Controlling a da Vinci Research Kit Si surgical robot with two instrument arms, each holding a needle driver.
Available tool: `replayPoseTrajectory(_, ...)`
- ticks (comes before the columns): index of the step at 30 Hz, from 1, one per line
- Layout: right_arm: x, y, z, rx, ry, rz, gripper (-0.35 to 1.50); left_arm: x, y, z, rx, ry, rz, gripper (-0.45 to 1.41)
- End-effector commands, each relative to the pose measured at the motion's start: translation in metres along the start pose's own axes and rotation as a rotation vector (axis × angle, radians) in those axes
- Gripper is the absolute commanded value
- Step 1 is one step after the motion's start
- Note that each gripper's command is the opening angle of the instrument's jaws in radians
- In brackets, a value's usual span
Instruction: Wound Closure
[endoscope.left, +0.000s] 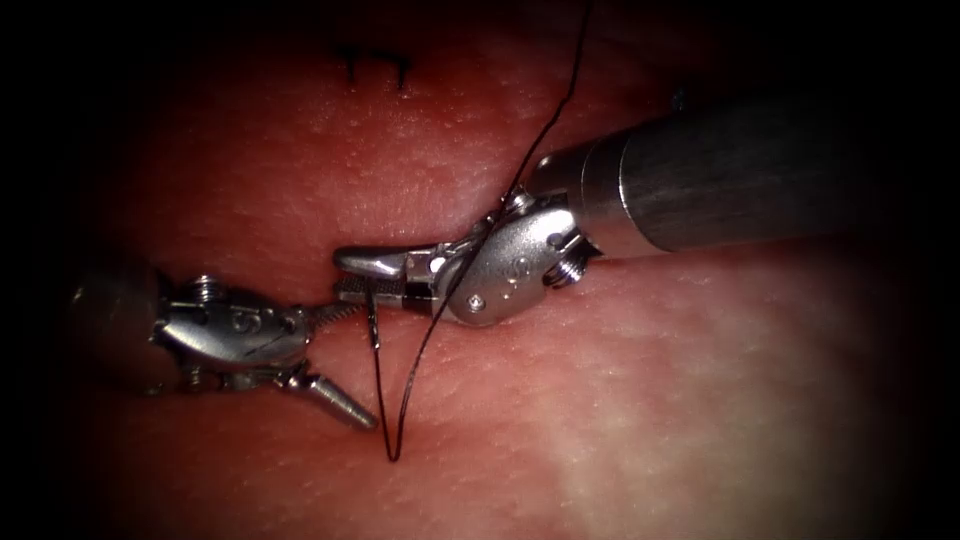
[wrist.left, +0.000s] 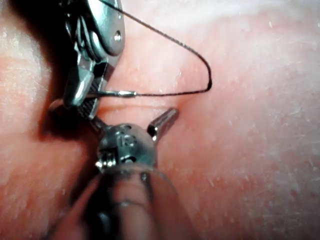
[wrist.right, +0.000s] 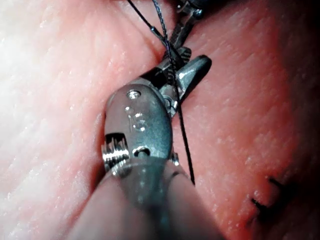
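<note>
Gripping the needle (wrist.left: 117, 93) near its thread (endoscope.left: 420, 360) end, right tool (endoscope.left: 370, 275); needle body hidden. Left tool (endoscope.left: 335, 360): jaws spread, empty.

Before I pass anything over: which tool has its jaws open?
The left tool, spread wide, holding nothing. The right tool is shut on the needle at its tail end.

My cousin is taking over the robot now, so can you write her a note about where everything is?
Left gripper: open, holding nothing.
Right gripper: shut on the needle, near its thread end.
The thread hangs in a loop over the tissue.
Done: dark stitches are in.
Left to do: cannot judge from here.
</note>
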Motion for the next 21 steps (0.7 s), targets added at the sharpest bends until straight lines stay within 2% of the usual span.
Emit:
replayPoseTrajectory(1, -0.0007, -0.0006, 0.0007, 0.005, -0.007, 0.006, -0.35, 0.0007, -0.0005, 0.0008, 0.003, 0.000, -0.002, 0.89)
replayPoseTrajectory(10, -0.0021, -0.0010, 0.0002, 0.021, -0.055, 0.128, -0.35, 0.0007, -0.0005, 0.0008, 0.002, 0.000, -0.002, 0.89)
replayPoseTrajectory(15, -0.0030, -0.0023, 0.0003, 0.044, -0.087, 0.179, -0.35, 0.0007, -0.0005, 0.0008, 0.002, 0.000, -0.003, 0.89)
replayPoseTrajectory(21, -0.0035, -0.0022, -0.0001, 0.065, -0.122, 0.266, -0.35, 0.0007, -0.0005, 0.0008, 0.002, 0.000, -0.003, 0.89)
